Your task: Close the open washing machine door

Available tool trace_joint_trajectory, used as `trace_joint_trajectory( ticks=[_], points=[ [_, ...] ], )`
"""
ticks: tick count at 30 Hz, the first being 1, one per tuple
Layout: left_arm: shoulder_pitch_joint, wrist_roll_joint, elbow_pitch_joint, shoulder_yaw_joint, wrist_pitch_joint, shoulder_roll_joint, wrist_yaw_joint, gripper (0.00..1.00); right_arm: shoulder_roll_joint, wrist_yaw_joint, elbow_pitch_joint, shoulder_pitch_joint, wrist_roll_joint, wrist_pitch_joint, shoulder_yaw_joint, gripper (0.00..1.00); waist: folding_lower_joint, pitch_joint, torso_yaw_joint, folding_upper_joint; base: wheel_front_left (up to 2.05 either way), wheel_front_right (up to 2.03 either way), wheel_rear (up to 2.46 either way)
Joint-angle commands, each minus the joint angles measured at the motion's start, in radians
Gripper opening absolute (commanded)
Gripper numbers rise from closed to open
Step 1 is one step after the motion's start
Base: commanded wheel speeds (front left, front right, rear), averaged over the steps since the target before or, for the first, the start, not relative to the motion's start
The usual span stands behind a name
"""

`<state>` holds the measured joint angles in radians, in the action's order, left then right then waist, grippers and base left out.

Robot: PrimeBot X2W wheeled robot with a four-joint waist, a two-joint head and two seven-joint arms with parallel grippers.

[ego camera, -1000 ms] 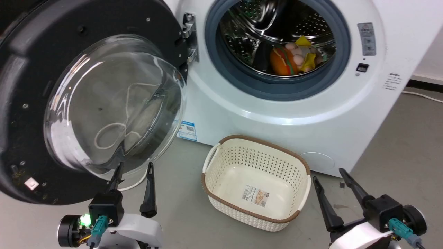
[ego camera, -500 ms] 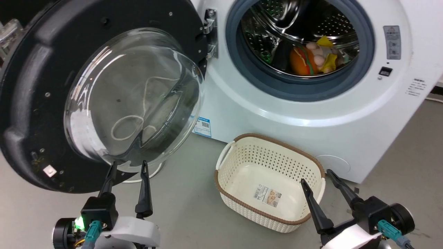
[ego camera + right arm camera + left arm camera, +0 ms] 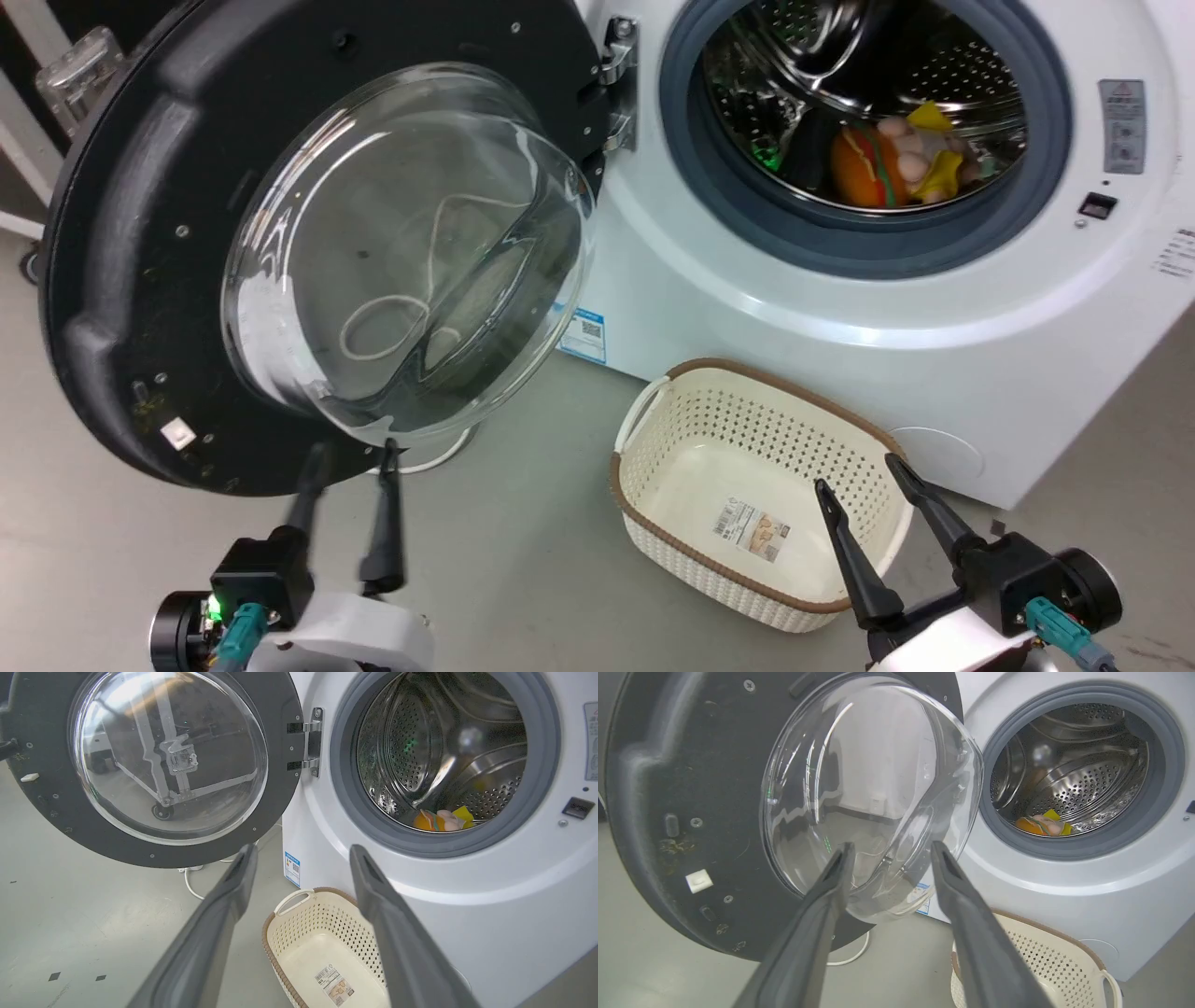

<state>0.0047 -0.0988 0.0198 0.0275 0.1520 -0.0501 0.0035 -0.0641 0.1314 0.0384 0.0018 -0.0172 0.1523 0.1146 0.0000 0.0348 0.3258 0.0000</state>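
**Door Fully Open Left of the Drum Opening; Both Grippers Parted**

The washing machine door (image 3: 401, 252) is cut off at the top edge of the head view. The left gripper (image 3: 353, 453) is blurred there, and contact with the door cannot be determined. Items inside the drum opening (image 3: 868, 56) read as orange and yellow, otherwise indistinct.

A grey floor (image 3: 523, 541) carries the white machine (image 3: 840, 355). A cream basket (image 3: 691, 565) sits directly below the drum opening.

The door hangs left of the drum opening, hinged at the edge nearest it. The left gripper, fingers apart, points up at the door's glass bowl, lower left of the drum opening. The right gripper (image 3: 855, 472), jaws apart, hovers below the drum opening.
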Motion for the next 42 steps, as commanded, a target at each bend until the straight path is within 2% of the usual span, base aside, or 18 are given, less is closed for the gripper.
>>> trace_joint_trajectory(
  ticks=[1,5,10,14,17,24,29,33,37,42],
  points=[
    [0.006,-0.012,-0.004,0.0,0.009,0.0,-0.008,0.0,0.0,0.0,0.003,-0.001,0.001,0.009,0.0,1.0,0.0,0.004,0.007,0.0,0.0,0.0,0.0],
    [-0.012,-0.053,0.018,-0.039,0.017,0.0,-0.019,0.0,0.002,0.0,0.003,0.006,0.006,0.017,-0.008,1.0,0.0,0.013,0.025,0.0,0.0,0.0,0.0],
    [-0.066,-0.127,0.073,-0.136,0.028,-0.003,-0.052,0.0,0.007,-0.001,0.005,0.017,0.02,0.027,-0.047,1.0,0.0,0.031,0.047,0.0,0.0,0.0,0.0],
    [-0.146,-0.232,0.069,-0.238,0.034,-0.051,-0.075,0.0,0.009,-0.001,0.005,0.019,0.026,0.036,-0.058,1.0,0.0,0.052,0.054,0.0,0.0,0.0,0.0],
    [-0.228,-0.352,0.033,-0.329,-0.004,-0.101,-0.074,0.0,0.01,-0.001,0.007,0.011,0.034,0.042,-0.058,1.0,0.0,0.074,0.052,0.0,0.0,0.0,0.0],
    [-0.431,-0.66,-0.171,-0.495,-0.227,-0.228,-0.021,0.0,0.01,-0.001,0.011,-0.012,0.03,0.057,-0.05,1.0,0.0,0.116,0.045,0.0,0.0,0.0,0.0],
    [-0.541,-0.873,-0.334,-0.557,-0.443,-0.272,0.042,0.0,0.007,-0.001,0.02,-0.023,0.036,0.067,-0.039,1.0,0.0,0.137,0.045,0.0,0.0,0.0,0.0],
    [-0.589,-0.988,-0.427,-0.581,-0.587,-0.3,0.082,0.0,0.001,-0.001,0.024,-0.03,0.037,0.075,-0.03,1.0,0.0,0.15,0.048,0.0,0.0,0.0,0.0],
    [-0.616,-1.075,-0.471,-0.582,-0.704,-0.303,0.081,0.0,-0.005,-0.001,0.027,-0.035,0.035,0.084,-0.024,1.0,0.0,0.165,0.058,0.0,0.0,0.0,0.0],
    [-0.632,-1.18,-0.484,-0.582,-0.832,-0.284,0.052,0.0,-0.012,-0.001,0.031,-0.037,0.036,0.094,-0.017,1.0,0.0,0.181,0.076,0.0,0.0,0.0,0.0]
  ],
)
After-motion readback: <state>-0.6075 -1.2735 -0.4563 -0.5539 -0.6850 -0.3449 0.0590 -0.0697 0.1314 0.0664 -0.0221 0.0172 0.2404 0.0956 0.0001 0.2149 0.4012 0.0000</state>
